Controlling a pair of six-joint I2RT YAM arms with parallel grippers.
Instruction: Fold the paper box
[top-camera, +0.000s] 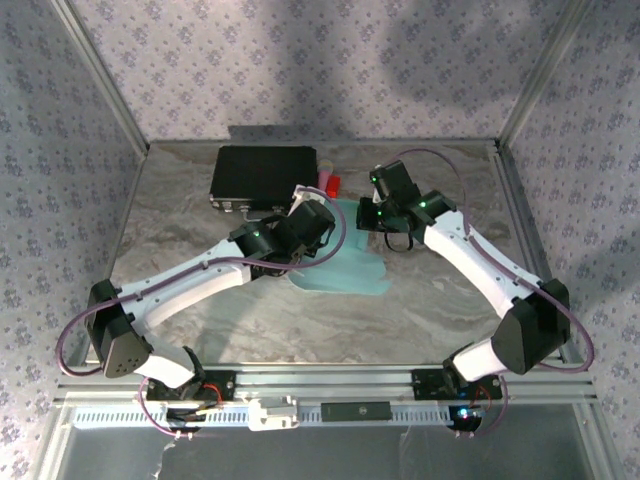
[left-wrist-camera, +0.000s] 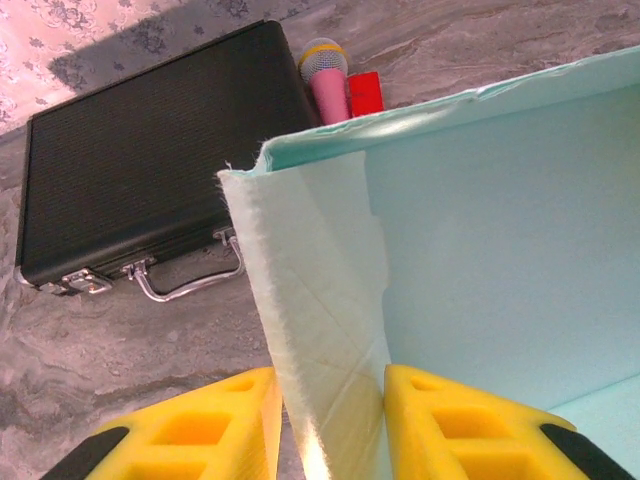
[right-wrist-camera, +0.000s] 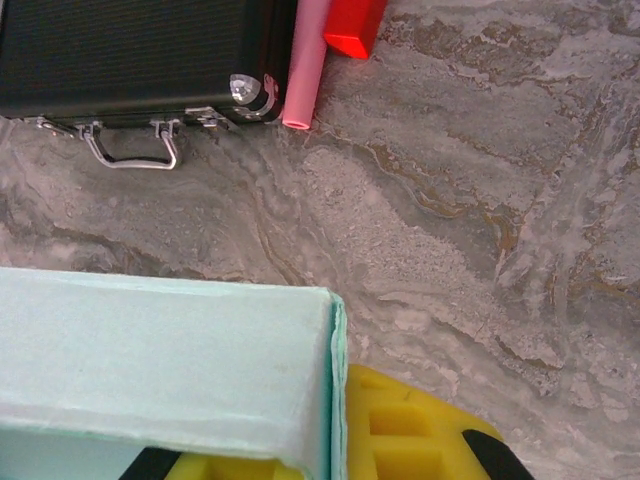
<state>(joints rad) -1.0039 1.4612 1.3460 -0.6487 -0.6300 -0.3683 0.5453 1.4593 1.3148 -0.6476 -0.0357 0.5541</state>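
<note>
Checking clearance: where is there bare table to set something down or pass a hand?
Free: the near strip of table between the paper box and the arm bases; the far-right corner beyond the right gripper. Crowded: the middle, left gripper and box, with black case, microphone and red block behind.

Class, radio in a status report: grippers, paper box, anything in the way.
Left gripper open, astride a raised wall of the paper box. Right gripper shut on its corner. Black case, pink microphone, red block behind, not blocking.
</note>
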